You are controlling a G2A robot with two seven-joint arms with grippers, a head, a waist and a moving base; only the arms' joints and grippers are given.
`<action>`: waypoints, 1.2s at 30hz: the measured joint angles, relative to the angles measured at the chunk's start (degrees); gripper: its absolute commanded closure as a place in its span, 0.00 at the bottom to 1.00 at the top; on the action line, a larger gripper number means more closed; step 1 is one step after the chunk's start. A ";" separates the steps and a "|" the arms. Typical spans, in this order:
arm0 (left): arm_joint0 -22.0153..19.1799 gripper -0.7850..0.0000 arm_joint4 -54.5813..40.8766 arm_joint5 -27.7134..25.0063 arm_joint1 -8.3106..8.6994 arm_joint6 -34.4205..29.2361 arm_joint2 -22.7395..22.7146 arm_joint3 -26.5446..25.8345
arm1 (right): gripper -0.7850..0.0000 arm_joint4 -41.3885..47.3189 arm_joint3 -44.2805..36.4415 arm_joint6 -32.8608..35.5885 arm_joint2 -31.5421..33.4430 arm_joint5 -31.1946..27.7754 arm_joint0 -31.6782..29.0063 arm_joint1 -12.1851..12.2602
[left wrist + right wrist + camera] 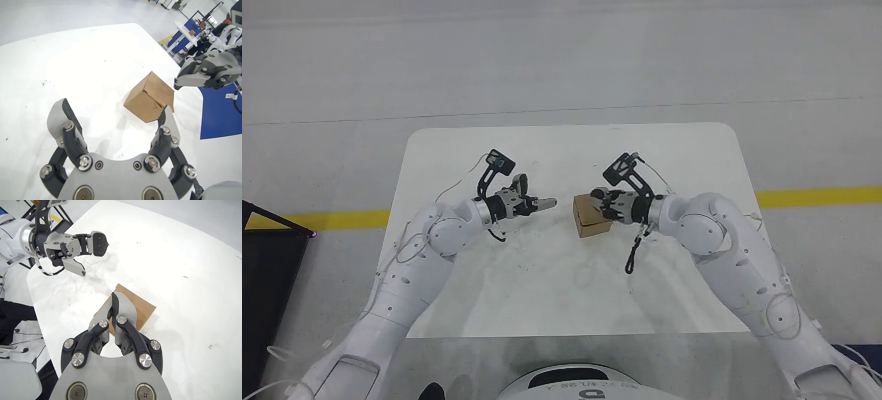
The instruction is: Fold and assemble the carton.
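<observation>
Table (452,170) — carton (149,98) sits near its middle, already squared into a box; one flap (171,103) at the side looks unseated, so tucking likely is left to do. Right jaws closed, empty, poised just over the carton top — contact unclear. Left jaws wide open, empty, beside carton, apart

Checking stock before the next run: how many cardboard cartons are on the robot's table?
1. The carton sits near the middle of the table, between the open left gripper and the shut right gripper. No other seems hidden.
</observation>
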 measured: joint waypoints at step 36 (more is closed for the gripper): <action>-0.01 0.00 0.02 0.01 0.00 -0.01 0.01 0.00 | 1.00 1.23 3.08 5.93 -2.75 4.70 3.79 -0.70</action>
